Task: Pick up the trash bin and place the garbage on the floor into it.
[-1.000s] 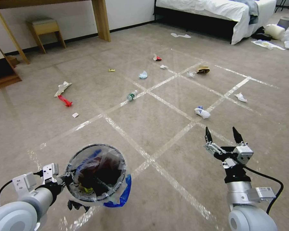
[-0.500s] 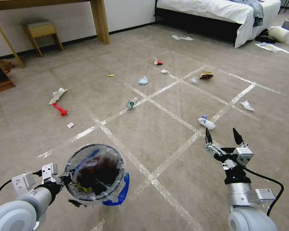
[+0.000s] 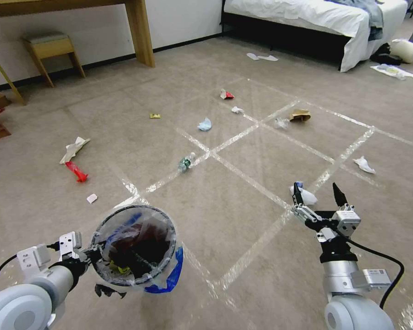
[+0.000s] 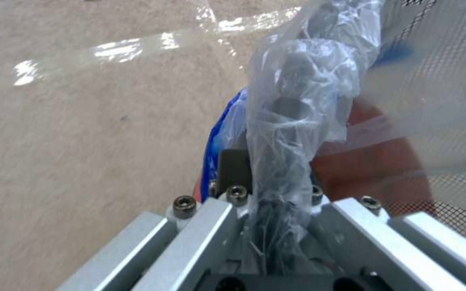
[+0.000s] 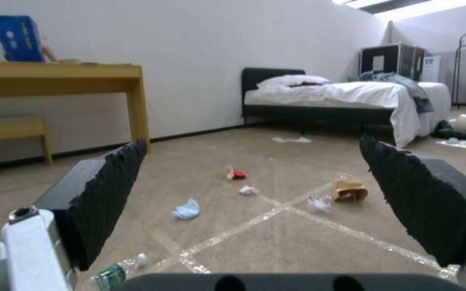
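My left gripper (image 3: 88,253) is shut on the rim of the trash bin (image 3: 135,250) and holds it off the floor (image 3: 225,220) at the lower left. The left wrist view shows its crinkled liner (image 4: 297,105) pinched between the jaws. My right gripper (image 3: 319,192) hangs open and empty at the lower right. A white tissue (image 3: 306,196) lies just beyond its fingertips. More garbage lies ahead: a bottle (image 3: 186,162), a blue mask (image 3: 205,124), a carton (image 3: 225,95), a brown bag (image 3: 300,115) and another tissue (image 3: 363,164).
A white paper (image 3: 73,149), a red piece (image 3: 76,171) and a small white scrap (image 3: 92,198) lie at the left. White slippers (image 3: 261,57) sit before the bed (image 3: 316,18). A stool (image 3: 50,48) and a desk leg (image 3: 137,32) stand by the far wall.
The whole picture has shifted, so the camera has moved forward and turned; the litter sits lower and nearer. Both arms keep their pose, the bin still held.
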